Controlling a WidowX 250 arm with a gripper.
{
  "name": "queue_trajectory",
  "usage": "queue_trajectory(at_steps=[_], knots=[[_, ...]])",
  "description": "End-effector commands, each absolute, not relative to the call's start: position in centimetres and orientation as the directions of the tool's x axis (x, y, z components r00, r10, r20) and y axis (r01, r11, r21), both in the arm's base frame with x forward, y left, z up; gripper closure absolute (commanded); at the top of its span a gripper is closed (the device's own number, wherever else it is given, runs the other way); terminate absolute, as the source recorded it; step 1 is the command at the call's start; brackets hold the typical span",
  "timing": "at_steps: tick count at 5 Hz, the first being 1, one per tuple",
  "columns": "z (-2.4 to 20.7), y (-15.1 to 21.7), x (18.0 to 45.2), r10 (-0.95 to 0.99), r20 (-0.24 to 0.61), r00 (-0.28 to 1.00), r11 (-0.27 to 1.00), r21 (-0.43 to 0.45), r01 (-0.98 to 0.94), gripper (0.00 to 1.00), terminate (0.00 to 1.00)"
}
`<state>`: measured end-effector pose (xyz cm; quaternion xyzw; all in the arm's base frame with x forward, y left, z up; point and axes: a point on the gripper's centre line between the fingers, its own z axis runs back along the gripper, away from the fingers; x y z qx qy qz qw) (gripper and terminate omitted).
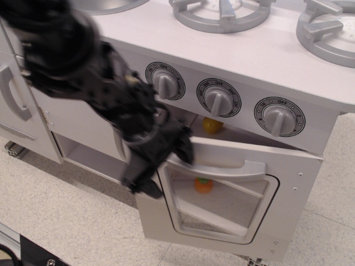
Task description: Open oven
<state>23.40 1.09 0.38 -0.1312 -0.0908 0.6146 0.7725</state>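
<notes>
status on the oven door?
Gripper at left end of handle, motion-blurred, jaw state unclear. Oven door tilted partly open, gap at top. Yellow item visible inside; nothing blocking the door.

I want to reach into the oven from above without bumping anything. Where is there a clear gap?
The gap between the knob panel and the tilted door's top edge narrows to almost nothing on the right, under the right knob. It is crowded at the left: the gripper sits at the handle's left end, with a yellow toy just inside.

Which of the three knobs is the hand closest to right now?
The leftmost knob. The hand, blurred at the oven door's left end, sits almost below it; the middle knob and right knob lie farther right.
</notes>
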Motion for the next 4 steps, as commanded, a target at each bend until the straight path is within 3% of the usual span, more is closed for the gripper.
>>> queue_trajectory(at_steps=[1, 2, 3, 4], knots=[[6.3, 3.0, 23.6, 0.952, 0.099, 0.291, 0.307, -0.27, -0.913, 0.0, 0.0], [7.7, 4.1, 25.1, 0.913, 0.217, 0.345, 0.392, -0.233, -0.89, 0.0, 0.0], [7.1, 5.3, 27.4, 0.821, 0.338, 0.46, 0.542, -0.209, -0.814, 0.0, 0.0], [6.0, 6.7, 28.7, 0.709, 0.391, 0.587, 0.674, -0.134, -0.726, 0.0, 0.0]])
